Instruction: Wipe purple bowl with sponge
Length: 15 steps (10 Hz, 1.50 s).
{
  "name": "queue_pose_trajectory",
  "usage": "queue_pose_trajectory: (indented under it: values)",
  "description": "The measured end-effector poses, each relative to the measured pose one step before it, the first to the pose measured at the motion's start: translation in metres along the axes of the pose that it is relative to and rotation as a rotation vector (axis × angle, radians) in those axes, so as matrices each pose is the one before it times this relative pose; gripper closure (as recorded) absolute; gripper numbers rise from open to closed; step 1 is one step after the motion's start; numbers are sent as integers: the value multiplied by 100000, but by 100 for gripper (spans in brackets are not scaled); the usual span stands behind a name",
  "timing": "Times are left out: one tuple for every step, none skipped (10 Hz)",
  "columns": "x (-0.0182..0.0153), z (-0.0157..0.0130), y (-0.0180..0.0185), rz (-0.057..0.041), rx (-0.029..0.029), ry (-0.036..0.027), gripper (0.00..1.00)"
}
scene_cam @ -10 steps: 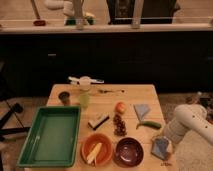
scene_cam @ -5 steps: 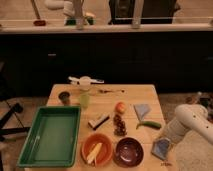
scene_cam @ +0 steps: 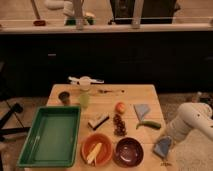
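Camera view: your gripper pinches the sponge near the purple bowl. Grip looks shallow, so the sponge may slip on lift.

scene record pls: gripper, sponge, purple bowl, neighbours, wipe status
sponge: small light blue rectangular sponge, front right corner of the wooden table
gripper: gripper low at that corner, shut on the sponge
purple bowl: round dark purple glossy bowl, left of the sponge, apart from it
left of it: orange bowl with yellow pieces
behind sponge: green oblong vegetable, grey-blue folded cloth
far left: green plastic tray
wipe: not yet begun, sponge outside the bowl
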Motion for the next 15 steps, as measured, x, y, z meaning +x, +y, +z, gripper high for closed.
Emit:
queue_pose_trajectory:
  values:
    - [144,-493,-65,676,74,586,100]
    - [172,-633,196,1320,-56,853,100]
    - [135,-859,177,2001,1,1258,100]
    - [-62,-1564,-7,2353,561,1529,100]
    - [-181,-1345,-35,1680,861,825,100]
    - [-186,-1215,-175,1858,1314,407,100]
    - [-416,-1783,-276,3282,1568,199,100]
    - [-314,-902,-313,1778,964,201,100]
    - [-920,-892,-536,2420,594,-277,100]
    - [-1017,-583,-780,2106,523,-171,100]
    - [-397,-258,-292,1145,421,33,100]
    - [-33,-18,-20,197,118,6,100]
    - [39,-20,97,203,61,33,100]
    - [-13,6,-34,-66,4,-9,100]
    - [-19,15,-63,-115,0,-14,100]
